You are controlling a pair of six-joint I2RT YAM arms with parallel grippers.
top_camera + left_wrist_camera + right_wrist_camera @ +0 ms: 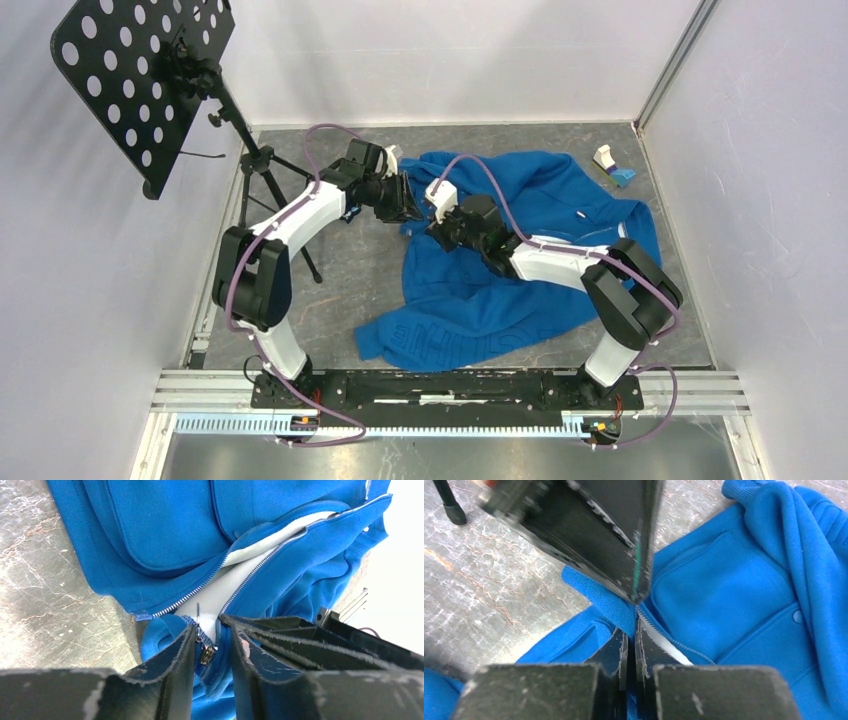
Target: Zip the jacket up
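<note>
The bright blue jacket (520, 250) lies crumpled on the grey table, its front open. In the left wrist view the two silvery zipper rows (260, 562) spread apart over white lining (235, 575) and do not meet at the metal slider (206, 654). My left gripper (212, 637) is open, its fingers (175, 665) either side of the slider and the blue fabric without closing on them. My right gripper (630, 637) is shut on the jacket's blue hem (611, 602) right by the zipper's lower end. The two grippers nearly touch at the jacket's left edge (420, 215).
A black perforated music stand (140, 70) on a tripod (265, 185) stands at the back left, close to my left arm. A small white and blue object (610, 165) sits at the back right. White walls enclose the table.
</note>
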